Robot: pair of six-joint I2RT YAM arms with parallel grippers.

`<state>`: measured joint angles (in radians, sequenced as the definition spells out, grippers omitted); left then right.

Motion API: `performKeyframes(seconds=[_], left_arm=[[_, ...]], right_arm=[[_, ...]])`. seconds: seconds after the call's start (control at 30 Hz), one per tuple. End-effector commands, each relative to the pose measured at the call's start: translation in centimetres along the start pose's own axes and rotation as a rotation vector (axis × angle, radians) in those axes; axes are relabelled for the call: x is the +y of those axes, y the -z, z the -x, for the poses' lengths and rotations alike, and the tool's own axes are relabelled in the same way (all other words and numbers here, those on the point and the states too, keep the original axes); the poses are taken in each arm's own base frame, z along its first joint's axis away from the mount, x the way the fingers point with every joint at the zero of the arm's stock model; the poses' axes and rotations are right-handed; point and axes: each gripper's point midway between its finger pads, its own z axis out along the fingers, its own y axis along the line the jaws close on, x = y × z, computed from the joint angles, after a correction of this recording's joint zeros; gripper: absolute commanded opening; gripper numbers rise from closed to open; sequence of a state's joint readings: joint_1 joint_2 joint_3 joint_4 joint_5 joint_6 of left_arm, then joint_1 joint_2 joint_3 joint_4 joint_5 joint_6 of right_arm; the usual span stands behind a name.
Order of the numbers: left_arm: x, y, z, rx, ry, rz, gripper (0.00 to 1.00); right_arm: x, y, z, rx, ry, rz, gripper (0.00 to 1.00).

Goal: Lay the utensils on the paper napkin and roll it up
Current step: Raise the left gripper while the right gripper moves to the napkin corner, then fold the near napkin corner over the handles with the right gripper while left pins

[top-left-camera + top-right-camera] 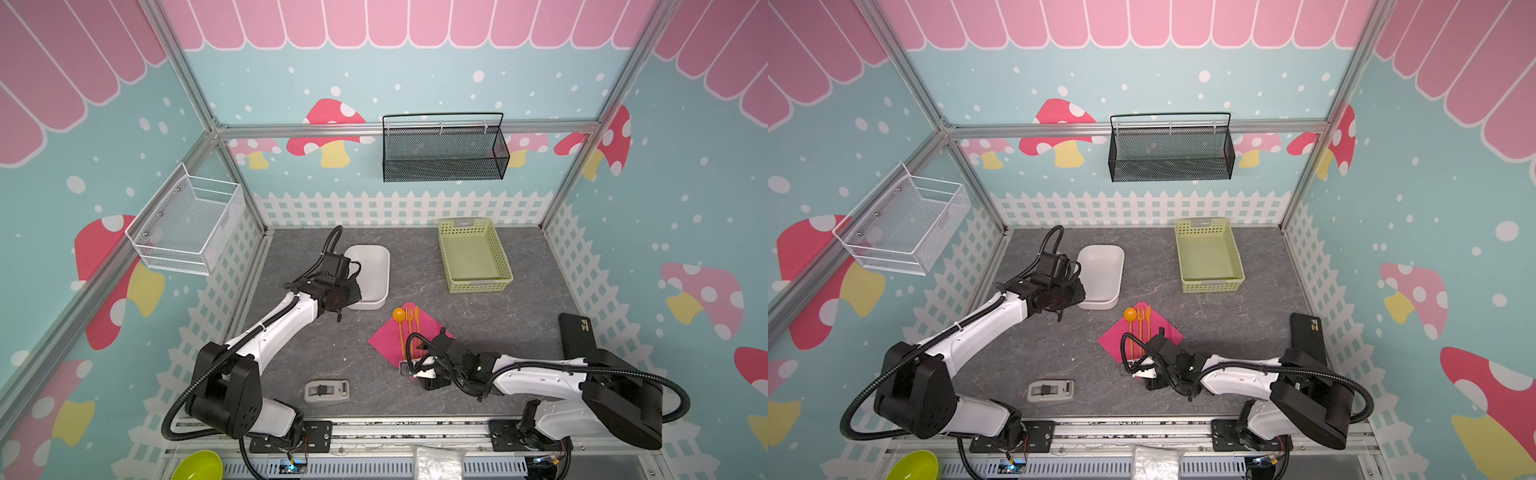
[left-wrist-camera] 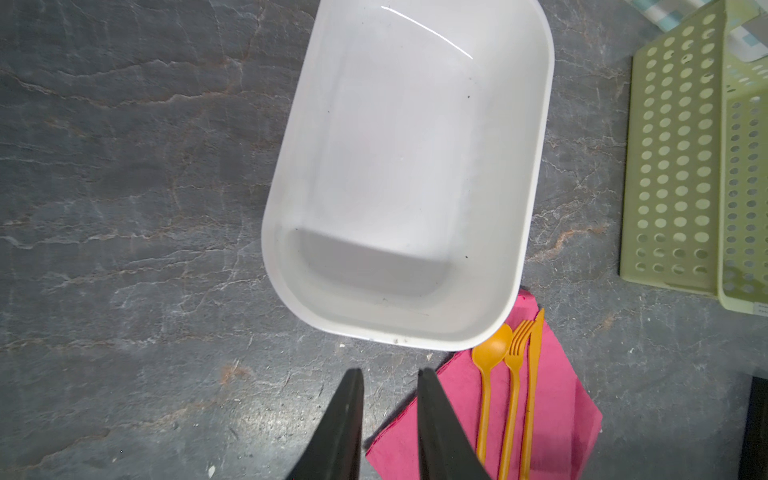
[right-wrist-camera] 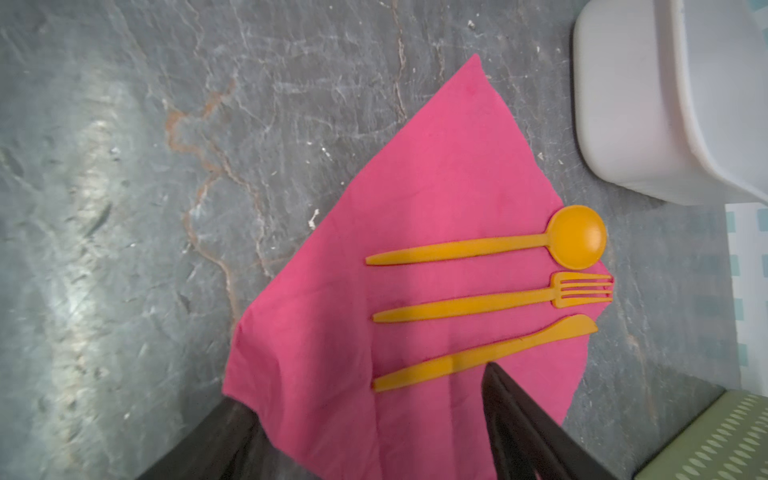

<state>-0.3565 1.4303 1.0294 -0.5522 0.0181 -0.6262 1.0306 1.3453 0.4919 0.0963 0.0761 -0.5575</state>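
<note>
The pink napkin lies flat on the grey table, turned like a diamond, with one corner near the white tub. Three orange utensils lie on it side by side, almost parallel: the spoon, the fork in the middle, and the knife. Their heads point toward the tub, and the bowl of the spoon reaches partly over the napkin's edge.

The right hand hovers over the napkin at the handle ends. Its two fingers are spread far apart and it grips nothing. One finger stands just beside the knife handle. It may be touching it, but the view is not sharp enough to be sure.

The left hand is above the table, near the tub and just beside the napkin. There is only a narrow gap between its fingers, and nothing is in it. The green basket stands well apart, farther back.
</note>
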Motion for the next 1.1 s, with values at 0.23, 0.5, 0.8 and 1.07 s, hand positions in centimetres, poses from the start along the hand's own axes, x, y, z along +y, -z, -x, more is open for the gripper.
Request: performKeyframes(seconds=[0.23, 0.5, 0.8, 1.07], left_arm=[[-2.4, 0.9, -6.0, 0.090, -0.049, -0.101, 0.27], [-5.0, 0.3, -11.0, 0.174, -0.100, -0.163, 0.27], [-6.6, 0.1, -15.1, 0.294, -0.163, -0.219, 0.25], [-7.1, -0.3, -18.0, 0.413, -0.150, -0.273, 0.14]], right_arm=[[-2.2, 0.7, 0.3, 0.003, 0.032, -0.123, 0.80], [-3.1, 1.4, 1.3, -0.033, 0.047, -0.155, 0.80], [-4.5, 0.7, 0.5, 0.012, 0.039, -0.215, 0.79], [-5.7, 0.2, 0.0, 0.026, 0.017, -0.271, 0.79]])
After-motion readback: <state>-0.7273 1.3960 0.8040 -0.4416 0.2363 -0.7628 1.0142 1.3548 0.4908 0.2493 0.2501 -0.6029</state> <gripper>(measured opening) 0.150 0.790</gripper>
